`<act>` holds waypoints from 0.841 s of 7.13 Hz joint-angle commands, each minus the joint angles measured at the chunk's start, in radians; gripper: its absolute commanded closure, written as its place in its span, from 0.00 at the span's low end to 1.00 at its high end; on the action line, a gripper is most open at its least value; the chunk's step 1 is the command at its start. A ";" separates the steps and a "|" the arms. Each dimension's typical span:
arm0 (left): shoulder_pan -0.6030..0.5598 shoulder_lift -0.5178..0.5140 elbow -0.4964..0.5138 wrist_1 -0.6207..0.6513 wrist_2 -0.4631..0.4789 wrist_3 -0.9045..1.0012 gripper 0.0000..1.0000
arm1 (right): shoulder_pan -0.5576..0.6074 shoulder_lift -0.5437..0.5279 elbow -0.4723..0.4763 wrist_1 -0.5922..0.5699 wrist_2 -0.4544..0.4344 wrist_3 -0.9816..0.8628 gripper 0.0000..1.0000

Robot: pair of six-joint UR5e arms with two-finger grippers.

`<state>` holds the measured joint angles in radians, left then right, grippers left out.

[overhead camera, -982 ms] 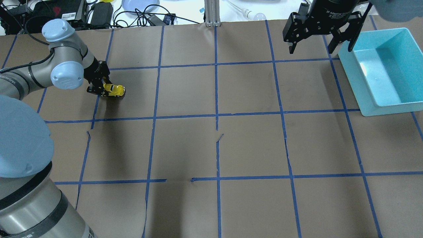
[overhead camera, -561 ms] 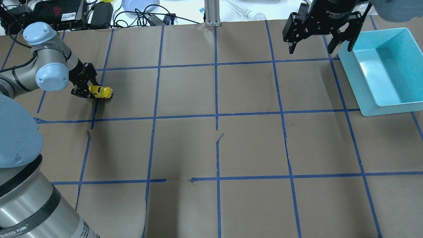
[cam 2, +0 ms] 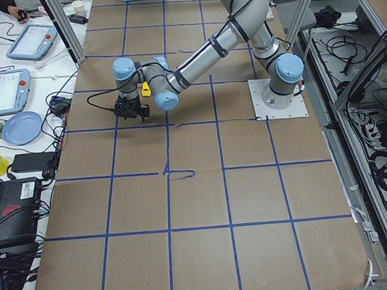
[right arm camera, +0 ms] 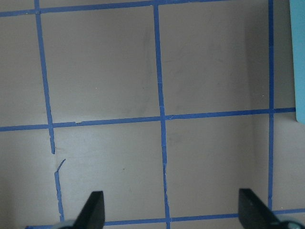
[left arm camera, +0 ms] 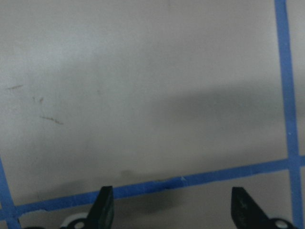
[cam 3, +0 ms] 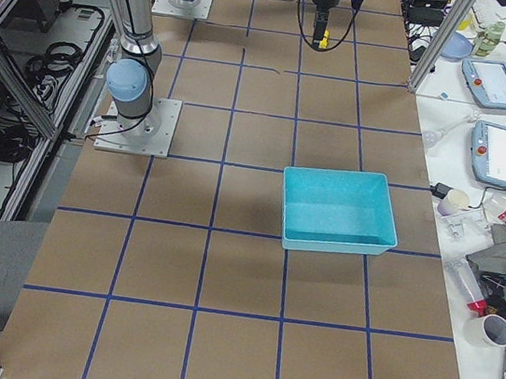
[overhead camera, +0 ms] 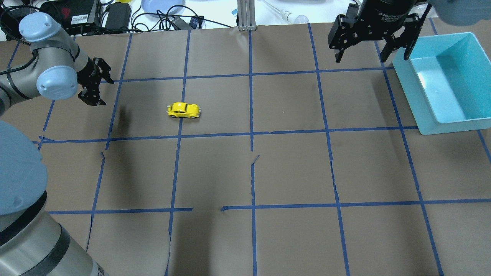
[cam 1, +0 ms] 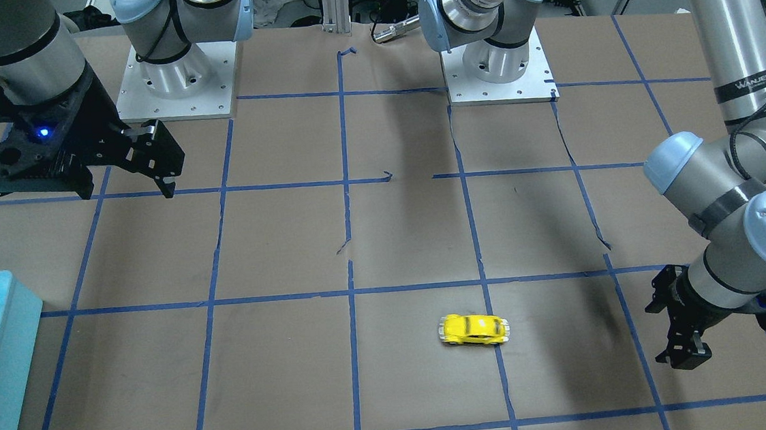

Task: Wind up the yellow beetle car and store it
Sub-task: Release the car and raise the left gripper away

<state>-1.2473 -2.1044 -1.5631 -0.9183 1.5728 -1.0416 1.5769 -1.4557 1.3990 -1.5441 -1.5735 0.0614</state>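
The yellow beetle car (overhead camera: 184,110) stands on its wheels on the table (overhead camera: 291,168), in the far-left area, straddling 1 blue tape line (overhead camera: 177,161) of the grid. Nothing touches it. The left gripper (overhead camera: 107,92) hangs low to the left of the car, well apart from it, its 2 fingers spread and empty. The right gripper (overhead camera: 371,56) hovers high at the far right, fingers apart and empty, just beside the near-left corner of the teal bin (overhead camera: 452,126). The bin is well apart from the car.
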 commanded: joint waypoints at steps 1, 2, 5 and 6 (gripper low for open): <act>-0.046 0.072 0.003 -0.008 0.004 0.119 0.12 | 0.000 0.000 0.002 0.001 -0.002 0.000 0.00; -0.055 0.111 0.008 -0.010 0.034 0.284 0.02 | 0.000 -0.002 0.002 0.001 -0.005 0.000 0.00; -0.078 0.268 0.059 -0.285 0.050 0.559 0.00 | 0.000 0.002 0.002 -0.001 0.001 0.000 0.00; -0.089 0.306 0.110 -0.421 0.055 0.636 0.00 | 0.000 0.003 0.002 -0.001 0.000 0.000 0.00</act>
<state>-1.3218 -1.8516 -1.5052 -1.1862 1.6229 -0.5025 1.5769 -1.4544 1.4005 -1.5446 -1.5732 0.0614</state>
